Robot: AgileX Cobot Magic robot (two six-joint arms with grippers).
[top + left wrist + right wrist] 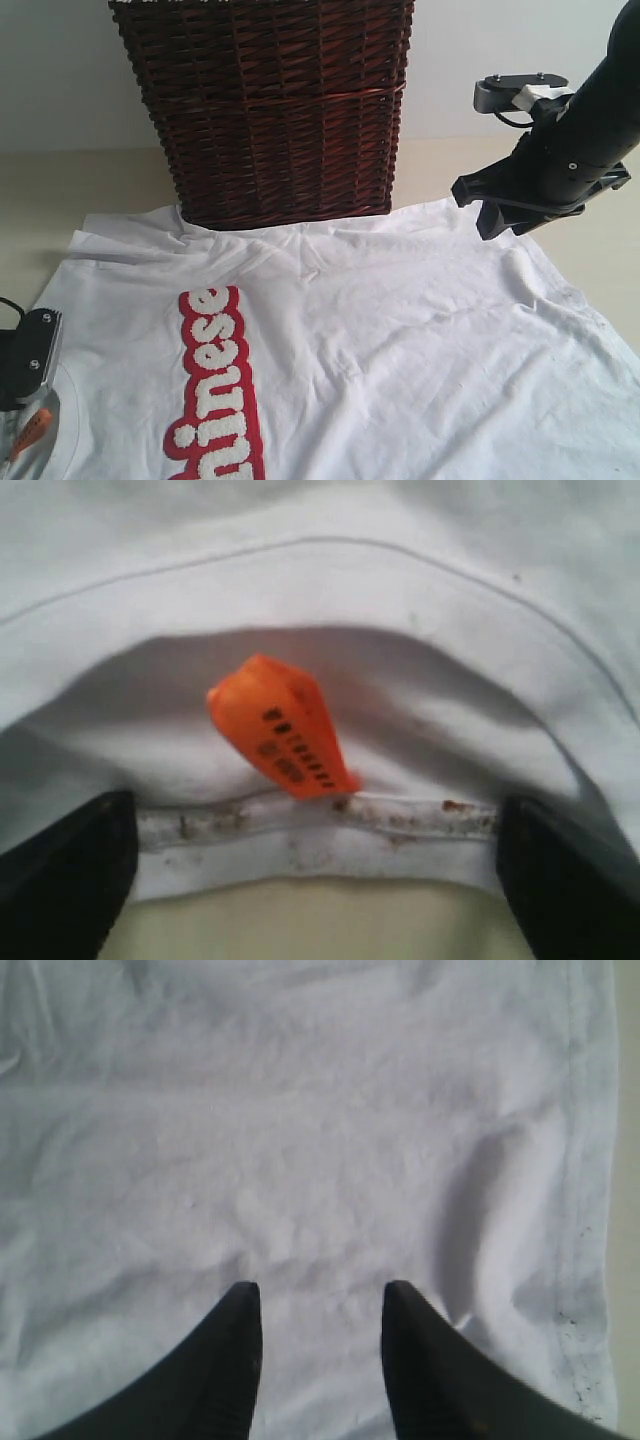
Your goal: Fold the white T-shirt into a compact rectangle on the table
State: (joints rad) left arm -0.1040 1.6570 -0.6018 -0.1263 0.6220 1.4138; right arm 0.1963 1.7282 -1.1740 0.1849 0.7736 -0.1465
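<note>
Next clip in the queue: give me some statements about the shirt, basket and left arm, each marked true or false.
1. The white T-shirt is already folded compactly. False: it lies spread flat on the table.
2. A wicker basket stands at the shirt's far edge. True.
3. An orange tag sits inside the collar. True.
4. The left gripper has its jaws shut on the collar. False: they stand wide apart, either side of it.
5. The lettering is blue. False: white, outlined in red.

You get soft, even, fairly bright light in the exterior view; dark red-brown wicker basket (265, 110) looks sharp. Left wrist view is soft-focus, with grey shadow inside the collar of the white cotton T-shirt (330, 580). Right wrist view: black fingers (225, 1360) blurred close-up.
</note>
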